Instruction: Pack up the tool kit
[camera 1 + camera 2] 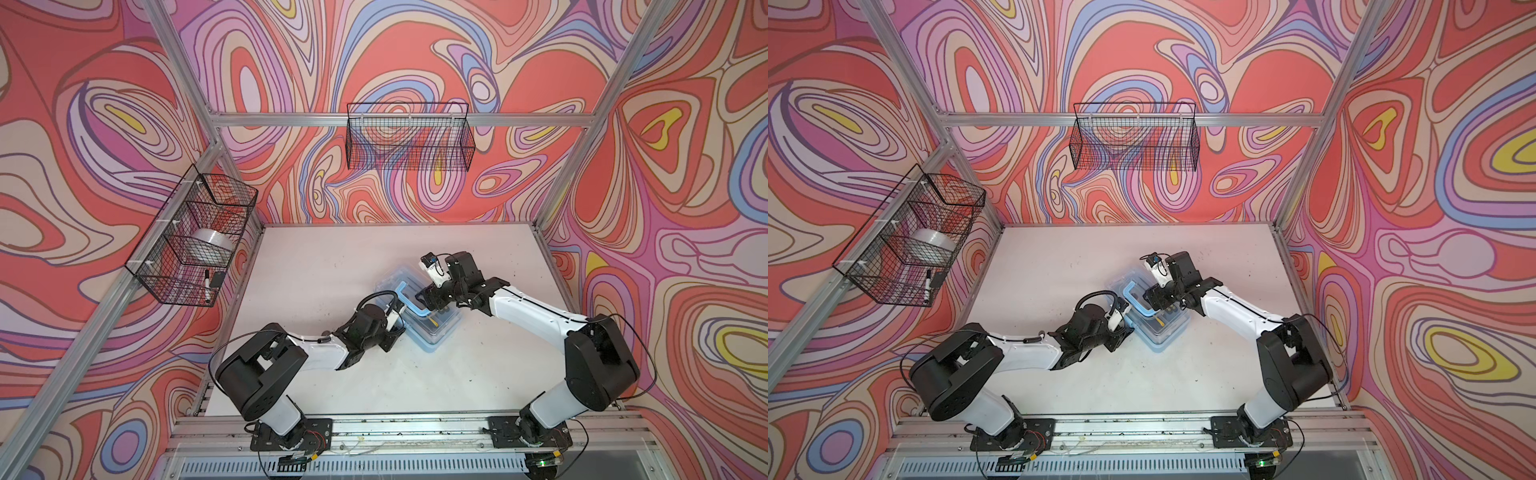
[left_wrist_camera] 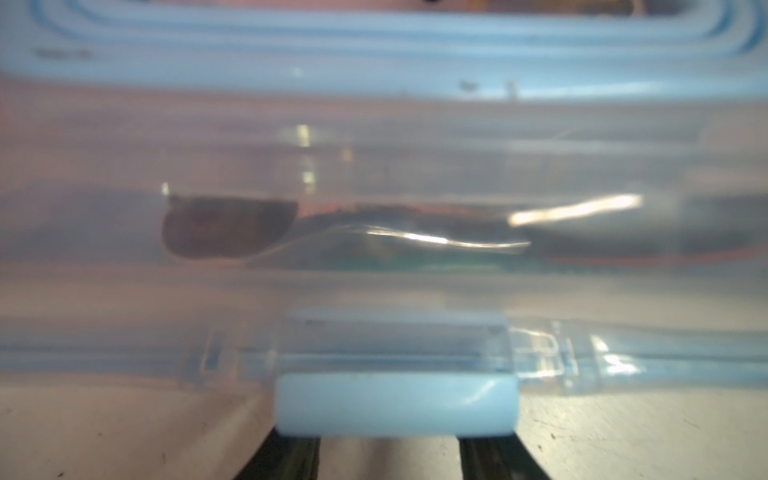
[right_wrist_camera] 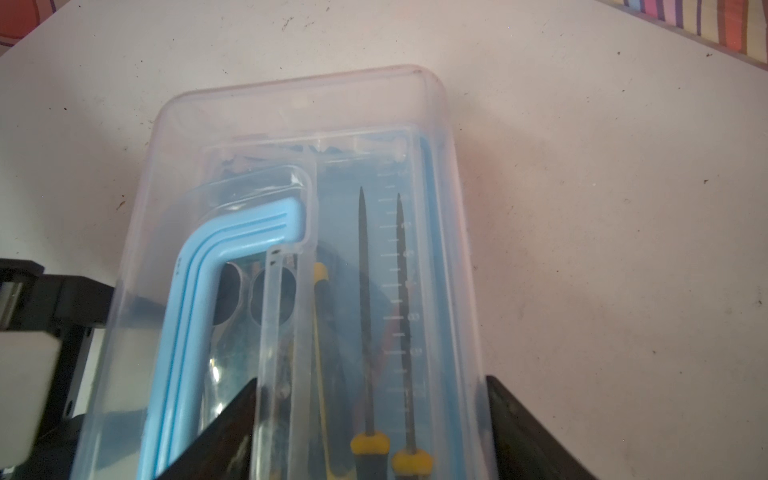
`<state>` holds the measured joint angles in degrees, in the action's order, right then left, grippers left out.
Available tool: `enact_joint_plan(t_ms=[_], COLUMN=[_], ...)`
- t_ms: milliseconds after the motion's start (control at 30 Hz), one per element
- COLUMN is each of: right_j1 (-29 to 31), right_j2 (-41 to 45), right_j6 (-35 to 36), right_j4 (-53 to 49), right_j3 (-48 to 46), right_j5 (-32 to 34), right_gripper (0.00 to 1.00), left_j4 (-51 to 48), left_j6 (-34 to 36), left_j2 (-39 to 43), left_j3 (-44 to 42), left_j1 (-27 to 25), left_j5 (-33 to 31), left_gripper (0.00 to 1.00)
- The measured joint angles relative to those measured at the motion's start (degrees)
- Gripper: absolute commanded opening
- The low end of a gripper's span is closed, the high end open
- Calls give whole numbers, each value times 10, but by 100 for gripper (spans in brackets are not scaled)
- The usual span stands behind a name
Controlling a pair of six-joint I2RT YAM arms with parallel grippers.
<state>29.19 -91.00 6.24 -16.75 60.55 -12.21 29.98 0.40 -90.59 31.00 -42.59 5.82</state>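
The tool case (image 1: 434, 334) lies under the right gripper (image 3: 371, 378), jaws wide apart. The left gripper (image 2: 388, 444) is at its latch (image 2: 395, 405); grip unclear.

A white table (image 1: 1067, 386) sits inside bright, swirly walls. A blue case (image 1: 1163, 337) with a clear lid lies in the middle of it, turned at a slant. Its blue handle (image 1: 1133, 303) lies flat on the lid. Something yellow shows through the lid. The left gripper (image 1: 1128, 325) is right at the case's side. The right gripper (image 1: 1158, 305) is over the lid, next to the handle. A wire basket (image 1: 1133, 141) hangs at the back. A side basket (image 1: 892, 286) hangs on the left, with a tape roll (image 1: 932, 245) and a marker (image 1: 927, 284) in it.
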Motion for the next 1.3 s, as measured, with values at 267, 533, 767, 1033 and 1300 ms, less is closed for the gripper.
enact_joint_plan(t_ms=[267,533,767,1033,1300], right_j1=[0,7,12,12,12], right_j2=[-5,-10,-14,-17,-17], right_j6=[-3,-9,-10,-10,-10], right_j4=[-2,-3,-1,-7,-7], right_j3=[6,11,14,19,19], right_j5=[4,5,6,7,6], right_gripper=[58,58,58,57,57], left_j4=[6,-35,-93,-170,-236], left_j6=[0,1,5,10,13], left_j2=[-3,20,55,68,68], left_j3=[0,0,0,32,68], left_j1=[4,7,7,7,8], left_j5=[2,-2,-9,-9,-9], left_gripper=[27,27,26,26,27])
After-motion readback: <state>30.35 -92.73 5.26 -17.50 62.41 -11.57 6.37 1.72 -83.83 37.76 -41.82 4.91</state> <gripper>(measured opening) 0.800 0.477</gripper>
